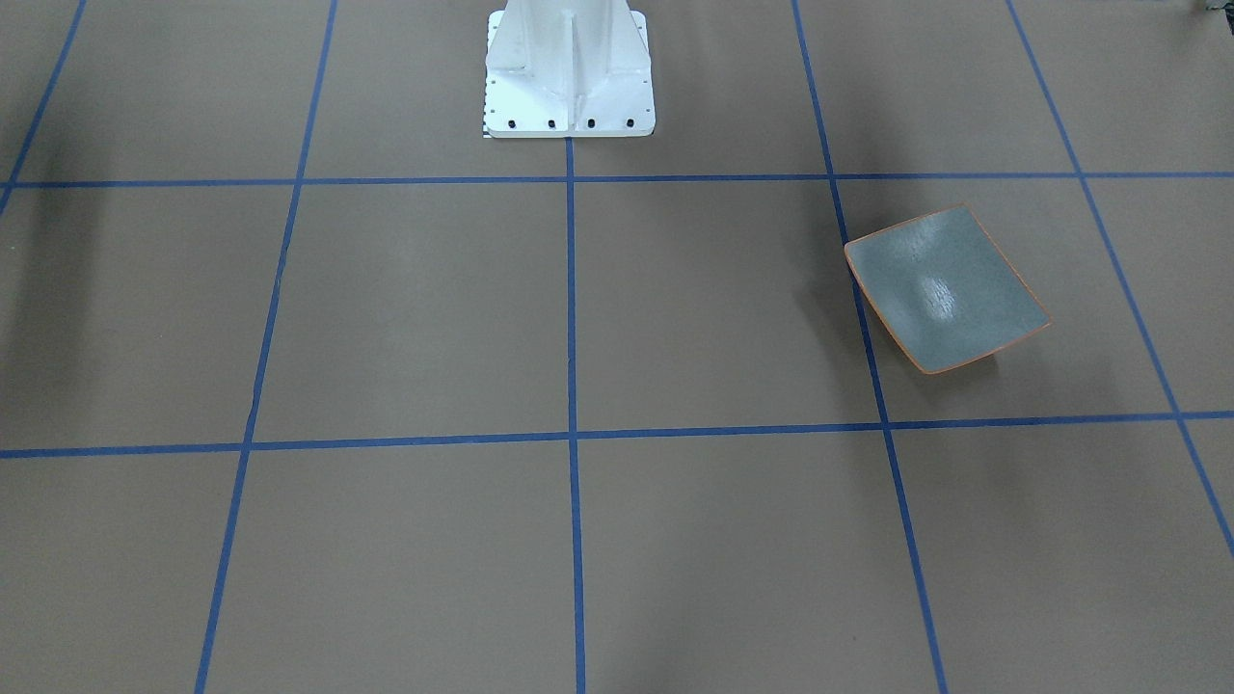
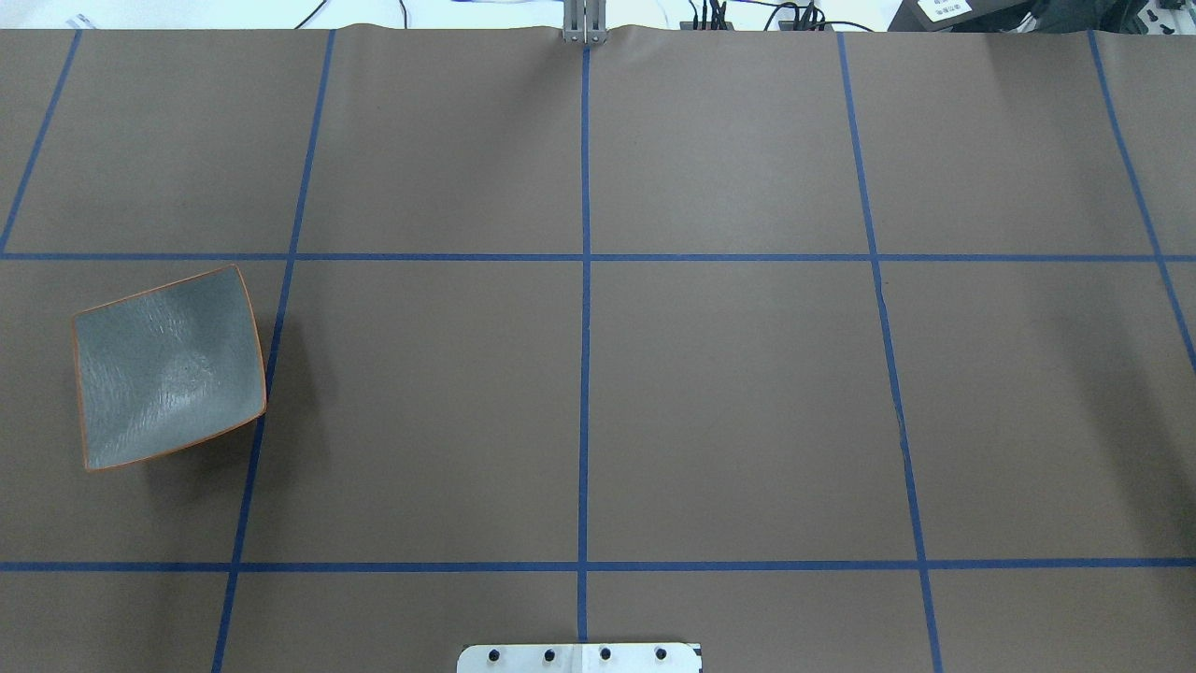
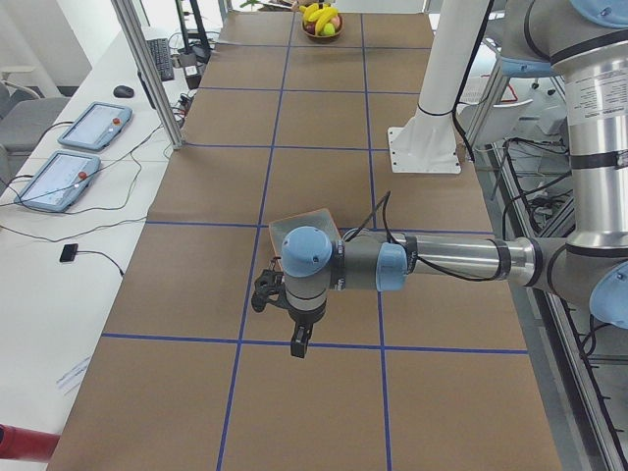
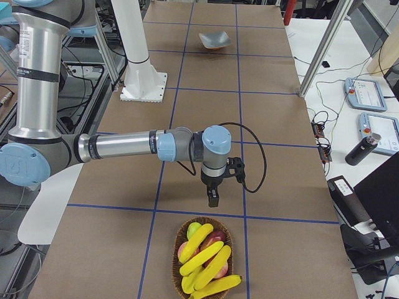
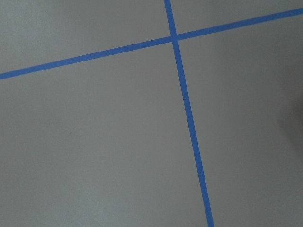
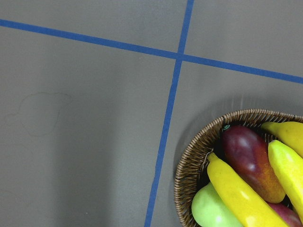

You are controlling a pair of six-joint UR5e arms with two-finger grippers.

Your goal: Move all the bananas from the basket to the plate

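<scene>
Several yellow bananas (image 4: 202, 265) lie in a wicker basket (image 4: 179, 235) at the table's right end, with red and green fruit. The right wrist view shows the bananas (image 6: 239, 194) and the basket rim (image 6: 189, 163) at lower right. The grey-green plate (image 2: 163, 369) with an orange rim sits empty at the left end; it also shows in the front view (image 1: 945, 289). My right gripper (image 4: 212, 198) hangs just short of the basket. My left gripper (image 3: 299, 343) hangs over the table near the plate (image 3: 304, 228). I cannot tell whether either gripper is open or shut.
The white robot pedestal (image 1: 569, 67) stands at the table's middle edge. Blue tape lines grid the brown table. Aluminium posts (image 4: 321, 53), tablets (image 3: 93, 126) and a bottle (image 4: 361, 148) are on the side bench beyond the table.
</scene>
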